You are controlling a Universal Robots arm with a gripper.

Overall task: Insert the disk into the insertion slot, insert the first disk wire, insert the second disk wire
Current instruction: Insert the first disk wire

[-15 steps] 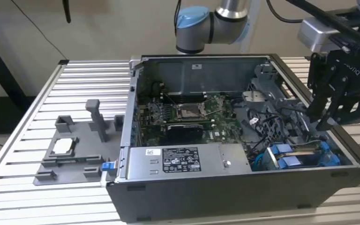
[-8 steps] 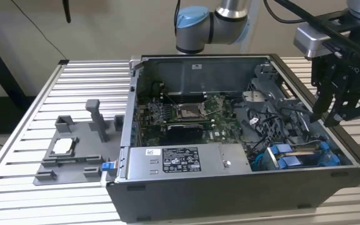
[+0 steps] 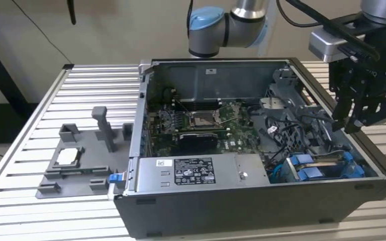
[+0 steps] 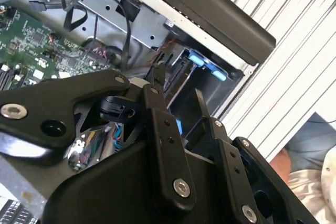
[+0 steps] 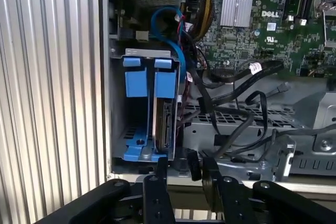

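**Operator:** While the gripper (image 3: 353, 128) hangs over the dark steel case (image 3: 247, 216), what is its state?

**Technician:** Released. Its black jointed fingers (image 5: 161, 171) stand apart. A small black plug (image 5: 193, 164) lies in the gap; contact cannot be determined.

**Operator:** Location of the disk (image 5: 166, 124)?

**Technician:** Just below the gripper, seated on edge in the insertion slot (image 5: 116, 119), a box-shaped bay of grey sheet metal. Flat blue plastic tabs (image 5: 136, 77) cap the bay. Round black cables (image 5: 231, 96) run just beside it

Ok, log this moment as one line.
silver-grey hard drive in blue plastic carrier: in dark grey metal drive bay | black gripper: above dark computer case rim
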